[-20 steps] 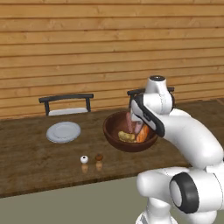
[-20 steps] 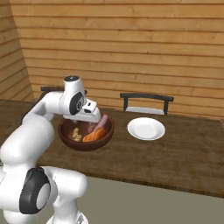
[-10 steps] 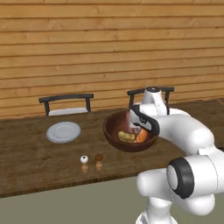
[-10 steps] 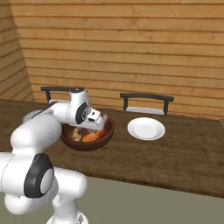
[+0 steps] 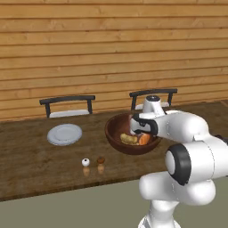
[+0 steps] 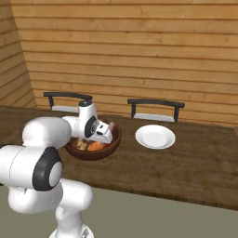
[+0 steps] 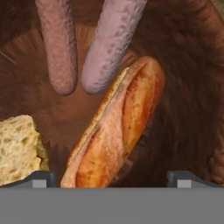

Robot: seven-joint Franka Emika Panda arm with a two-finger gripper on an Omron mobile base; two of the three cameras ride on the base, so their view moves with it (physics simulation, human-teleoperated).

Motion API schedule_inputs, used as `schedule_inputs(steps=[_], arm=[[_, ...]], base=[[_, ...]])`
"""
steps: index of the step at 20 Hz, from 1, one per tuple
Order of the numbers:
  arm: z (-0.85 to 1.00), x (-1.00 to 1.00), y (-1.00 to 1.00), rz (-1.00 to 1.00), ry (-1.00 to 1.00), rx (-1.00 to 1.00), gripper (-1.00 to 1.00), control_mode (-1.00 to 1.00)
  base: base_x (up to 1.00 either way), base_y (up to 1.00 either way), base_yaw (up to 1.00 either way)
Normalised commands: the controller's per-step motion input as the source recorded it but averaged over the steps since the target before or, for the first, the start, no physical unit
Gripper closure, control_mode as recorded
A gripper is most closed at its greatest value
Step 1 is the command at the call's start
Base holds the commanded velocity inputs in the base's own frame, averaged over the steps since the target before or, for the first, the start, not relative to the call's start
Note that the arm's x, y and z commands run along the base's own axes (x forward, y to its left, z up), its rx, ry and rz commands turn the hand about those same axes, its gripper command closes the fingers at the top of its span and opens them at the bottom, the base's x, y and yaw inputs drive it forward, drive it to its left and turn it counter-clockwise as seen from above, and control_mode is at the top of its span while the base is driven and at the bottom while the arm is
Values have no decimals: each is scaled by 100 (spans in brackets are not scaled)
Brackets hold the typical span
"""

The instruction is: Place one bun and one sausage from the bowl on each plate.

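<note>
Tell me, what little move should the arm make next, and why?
Probably ease straight down and close on the orange bun. The end effector is open inside the bowl, its fingertips either side of the bun's near end, with nothing held. Both plates look bare, so nothing has been served yet.

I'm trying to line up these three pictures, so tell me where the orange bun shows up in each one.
Left base view: orange bun at the right inside the bowl, just under the robot's hand.
Right base view: orange bun at the bowl's near side, below the hand.
Hand view: orange bun runs diagonally through the centre.
Shared landmark: the yellowish bun beside it.
</note>
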Motion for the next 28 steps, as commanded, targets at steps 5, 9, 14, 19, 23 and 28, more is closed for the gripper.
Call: schedule_inputs(steps=[5,9,14,19,23,28], arm=[[-10,30,-12,-2,0,0,-100,-100],[-25,6,-9,-1,0,0,-100,-100],[-27,0,0,0,0,0,-100,-100],[-22,0,0,0,0,0,-100,-100],[0,0,0,0,0,0,-100,-100],[0,0,0,0,0,0,100,-100]], base=[[0,0,0],[0,0,0],[0,0,0],[0,0,0],[0,0,0],[0,0,0]])
